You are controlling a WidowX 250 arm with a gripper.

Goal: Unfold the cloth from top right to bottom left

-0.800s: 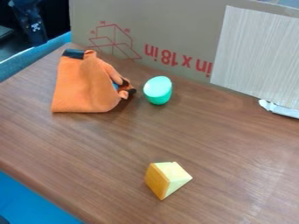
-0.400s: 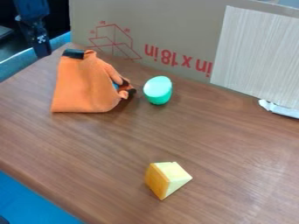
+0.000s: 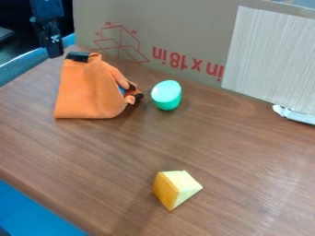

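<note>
cloth (image 3: pixel 92 94), orange and folded, lies at the left of the table (image 3: pixel 234 147), its dark corner (image 3: pixel 77 56) near my fingers (image 3: pixel 55 51), which hang at the upper left; how far open they are, i cannot tell, but they have hold of nothing. if i come down short of the fabric, i could close on air; if i pinch too deep, i could catch several layers and drag the whole bundle rather than open it. the bunched right side sits just beside the green object (image 3: pixel 166 97), so a careless sideways tug could knock that over. too little lift toward the bottom left could crumple the flap under itself
</note>
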